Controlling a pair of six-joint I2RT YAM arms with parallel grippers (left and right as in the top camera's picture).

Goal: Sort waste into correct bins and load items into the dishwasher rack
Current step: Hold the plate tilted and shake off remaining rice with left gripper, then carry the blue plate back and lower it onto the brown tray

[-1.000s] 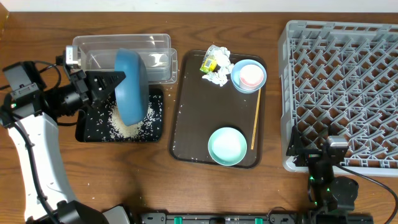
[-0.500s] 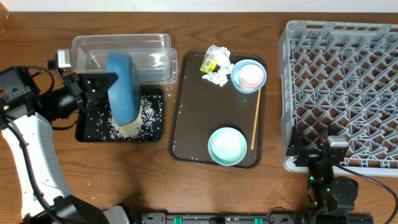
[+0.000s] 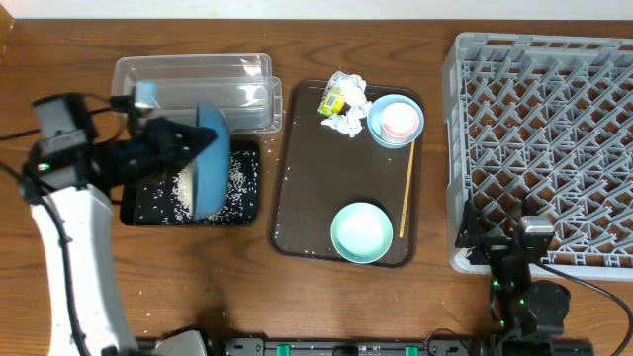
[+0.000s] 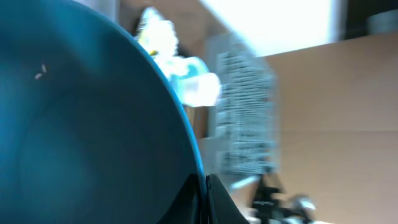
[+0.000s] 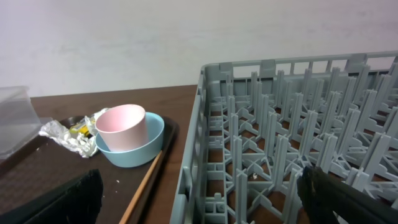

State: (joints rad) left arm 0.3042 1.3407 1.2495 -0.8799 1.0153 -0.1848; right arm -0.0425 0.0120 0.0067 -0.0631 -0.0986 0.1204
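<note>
We record the left gripper [image 3: 193,148] clamped on the rim of the plate [image 3: 210,163], tilted steeply over the black tray [image 3: 138,210]; right gripper [image 3: 499,237], well right of it, spread wide.

No legible writing in any view.
We find print only on the crumpled wrapper [image 3: 341,103] lying on the brown tray [image 3: 307,188]; its yellow-green marks are too small and creased for us to make out any word, brand or number.
</note>
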